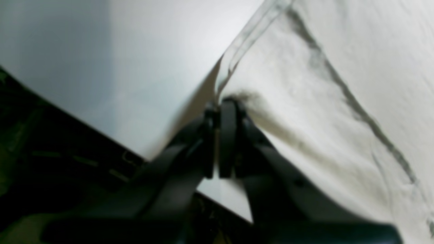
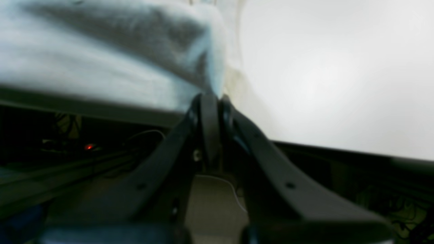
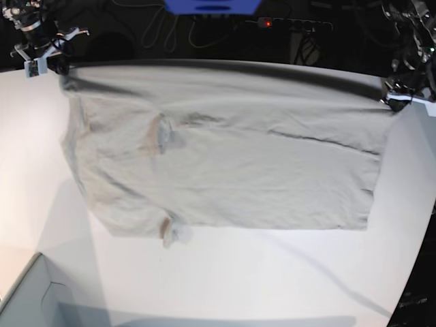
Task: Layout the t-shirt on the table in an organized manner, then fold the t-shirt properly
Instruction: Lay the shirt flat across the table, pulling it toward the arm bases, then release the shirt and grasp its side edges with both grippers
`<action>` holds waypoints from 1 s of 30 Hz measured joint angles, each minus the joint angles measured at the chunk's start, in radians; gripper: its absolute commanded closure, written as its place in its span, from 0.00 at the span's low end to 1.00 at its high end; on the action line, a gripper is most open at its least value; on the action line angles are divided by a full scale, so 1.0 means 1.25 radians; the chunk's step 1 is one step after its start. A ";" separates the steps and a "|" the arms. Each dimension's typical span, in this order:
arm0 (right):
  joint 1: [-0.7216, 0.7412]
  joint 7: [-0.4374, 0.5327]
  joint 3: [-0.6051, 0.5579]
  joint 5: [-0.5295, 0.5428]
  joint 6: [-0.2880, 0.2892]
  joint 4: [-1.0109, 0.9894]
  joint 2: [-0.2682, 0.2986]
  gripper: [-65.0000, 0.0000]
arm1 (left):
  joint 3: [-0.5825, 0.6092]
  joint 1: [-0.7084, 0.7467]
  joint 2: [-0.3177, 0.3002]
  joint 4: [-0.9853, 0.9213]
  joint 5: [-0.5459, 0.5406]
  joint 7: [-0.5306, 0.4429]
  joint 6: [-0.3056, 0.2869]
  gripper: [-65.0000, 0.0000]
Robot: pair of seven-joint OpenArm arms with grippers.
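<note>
Base view alone takes in the whole t-shirt [image 3: 225, 163], stretched wide across the white table [image 3: 238, 279], its far edge pulled taut between the two arms, with a grey box corner [image 3: 27, 300] at the near left. Up close, the left wrist view shows the left gripper [image 1: 218, 105] clamped on a hemmed corner of the cloth. Over in the right wrist view, blurred, the right gripper [image 2: 212, 98] is pinched tight on a bunched fold of fabric.

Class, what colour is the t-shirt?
The t-shirt is plain light beige-grey, clearest in the base view.
</note>
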 measured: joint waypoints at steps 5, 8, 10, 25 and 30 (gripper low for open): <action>0.000 -0.001 0.000 0.000 0.000 0.000 0.000 1.00 | 0.000 -0.001 0.000 0.000 0.000 0.000 0.000 0.99; 0.001 -0.002 0.000 0.000 0.000 0.000 0.000 0.91 | 0.000 0.001 0.000 0.000 0.001 0.009 0.000 0.92; 0.001 -0.029 0.000 -0.001 0.000 0.003 0.000 0.78 | 0.000 0.002 -0.005 0.007 0.000 0.052 0.000 0.80; 0.078 -0.080 0.082 -0.006 -0.001 0.216 -0.036 0.49 | -0.074 -0.031 -0.003 0.154 0.009 0.110 0.001 0.30; 0.207 -0.151 0.084 -0.003 0.000 0.201 -0.035 0.49 | -0.072 -0.107 -0.008 0.154 0.010 0.105 0.000 0.26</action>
